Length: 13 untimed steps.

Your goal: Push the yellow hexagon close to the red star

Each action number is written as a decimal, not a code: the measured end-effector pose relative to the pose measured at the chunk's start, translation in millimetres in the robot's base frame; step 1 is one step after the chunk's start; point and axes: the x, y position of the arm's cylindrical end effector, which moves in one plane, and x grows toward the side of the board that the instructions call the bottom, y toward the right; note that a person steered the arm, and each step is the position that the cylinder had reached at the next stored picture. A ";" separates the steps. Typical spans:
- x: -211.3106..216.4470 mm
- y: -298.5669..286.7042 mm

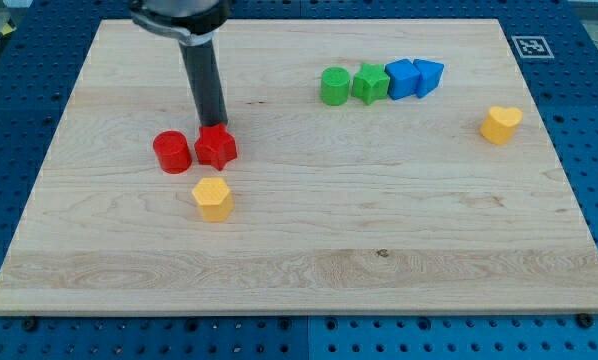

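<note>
The arm has no fingers, so there is nothing to open or grip; it is ending in a dark rod whose tip is touching the top edge of the red star. A red cylinder is sitting just to the view's left of the star. The yellow hexagon is lying just below the star, a small gap apart. Farther right, a green cylinder, green star and two blue blocks are lining up, and a yellow heart is resting alone on the bench.
</note>
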 end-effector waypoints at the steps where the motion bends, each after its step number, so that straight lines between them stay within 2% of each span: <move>1: 11.1 23.1; 5: 43.7 45.1; 6: 70.0 64.1; 7: 104.0 38.6; 11: 116.7 45.7; 12: 126.1 45.7; 13: 155.5 45.7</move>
